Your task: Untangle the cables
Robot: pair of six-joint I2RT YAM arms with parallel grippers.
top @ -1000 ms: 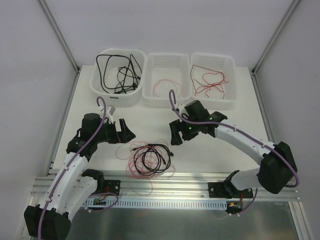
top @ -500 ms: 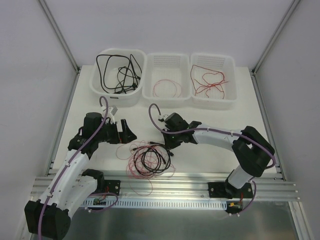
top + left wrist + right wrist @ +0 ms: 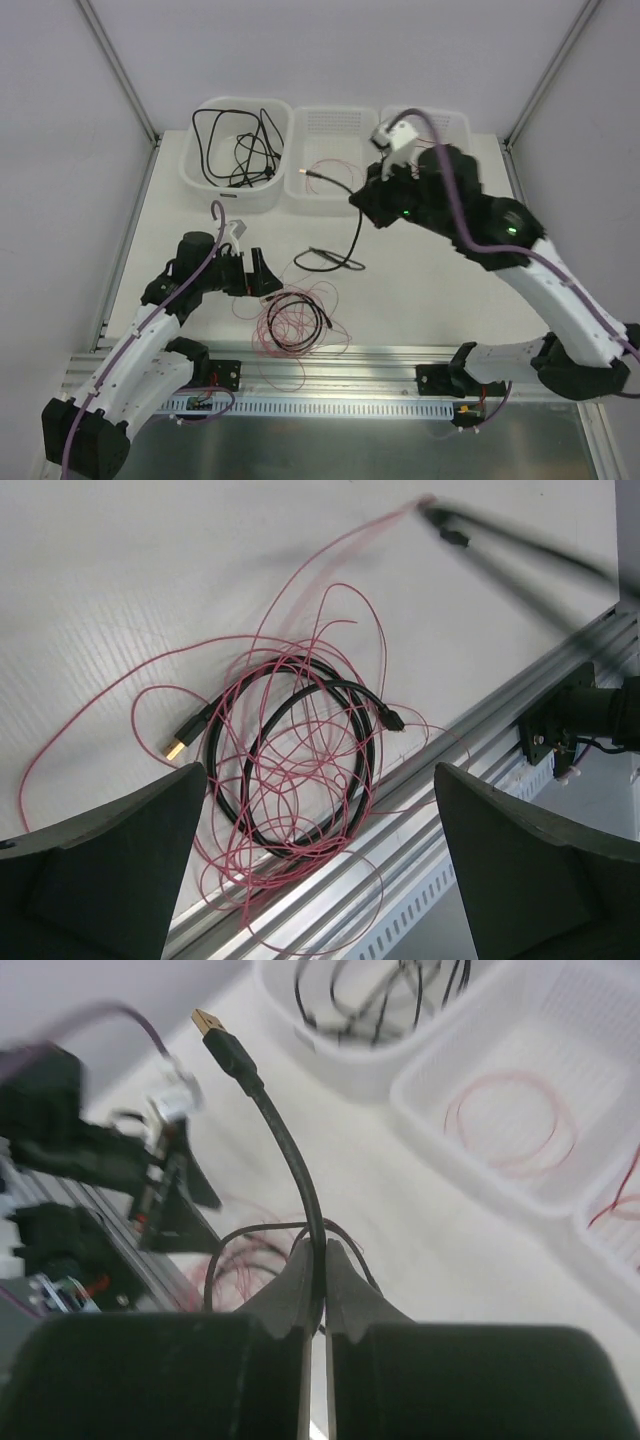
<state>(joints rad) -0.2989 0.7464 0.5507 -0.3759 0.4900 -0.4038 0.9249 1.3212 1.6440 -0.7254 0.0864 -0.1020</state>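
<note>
**Black cable up, tail dangling beside the heap**

Right gripper (image 3: pixel 358 198) is clenched on a black cable (image 3: pixel 356 235) just below its gold-tipped plug (image 3: pixel 210 1022), and holds it high above the surface (image 3: pixel 450 290). From the fingers the cable hangs down and curls in the air, with its far end dangling close to the tangle (image 3: pixel 297 322). The left wrist view shows that far end only as a blur at the top of the frame. A pink strand (image 3: pixel 340 610) reaches up towards it, and whether the two touch cannot be told.

The left gripper (image 3: pixel 258 278) hovers released, fingers spread wide, just beside the tangle. There a second black cable (image 3: pixel 215 770) lies coiled inside many loops of fine pinkish-red wire.

The step in hand looks like carrying the lifted cable to the bin (image 3: pixel 215 193) that already holds black cables. To do it well:

- Raise slowly and watch the tail, because any pink loop that rises with it means a snag.
- If the heap starts to drag, the left gripper could press the coils down to anchor them.
- Swing over the bin only once the tail hangs free.
- Lower the cable so its slack piles up inside, since a stiff cable can spring over the rim.
</note>
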